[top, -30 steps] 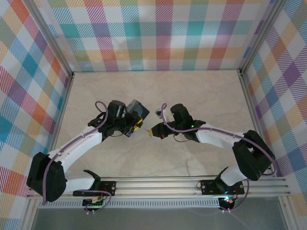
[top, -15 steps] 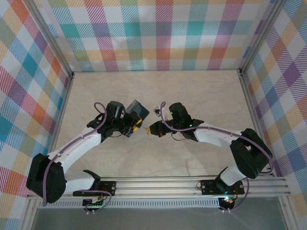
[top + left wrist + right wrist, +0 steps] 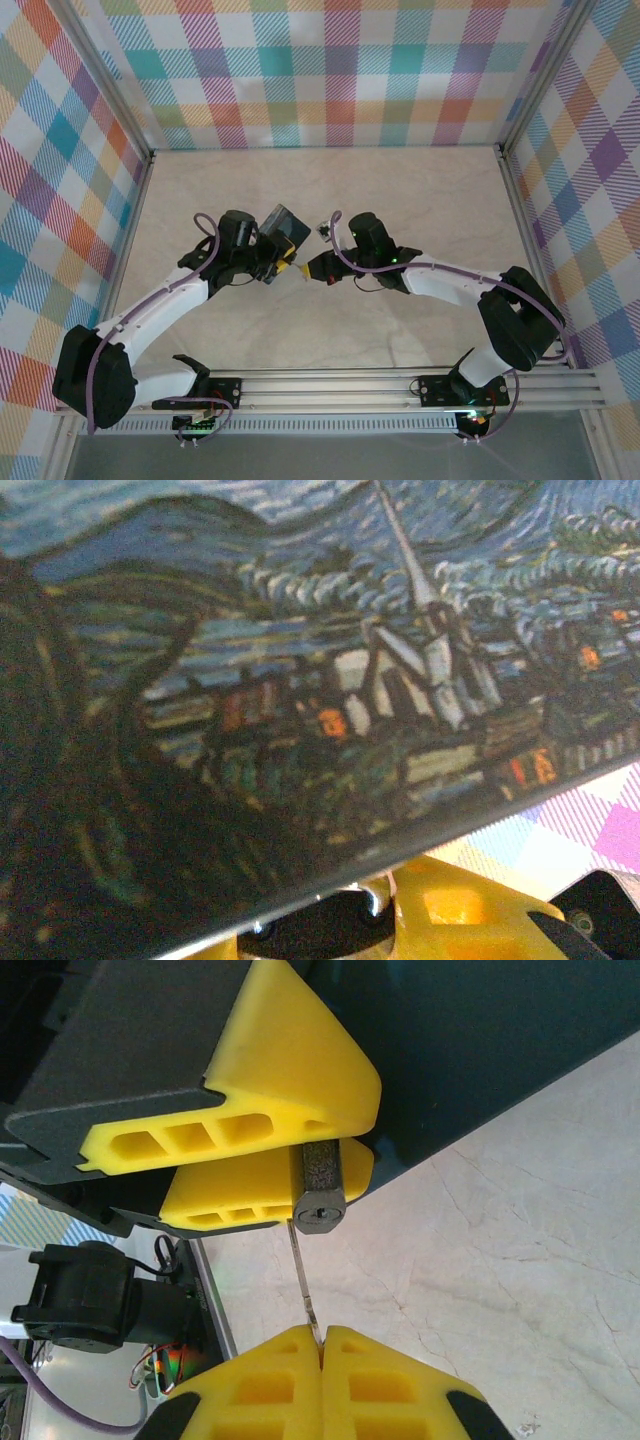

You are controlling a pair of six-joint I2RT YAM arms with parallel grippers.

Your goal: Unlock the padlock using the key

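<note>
L gripper clamps the tiny dark squarish padlock btwn its yellow fingers, rounded keyhole end pointing down in the right wrist view. R gripper is pinched tight on the thin spindly metal key. The blade tip meets the padlock's lower edge; can't tell if it's inserted. Dark blue swirl-painted box sits right behind the L fingers, over the beige marbled tabletop.

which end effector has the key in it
The right end effector: it is shut on the thin key, which is aimed at the padlock. The left end effector clamps that padlock instead.
</note>
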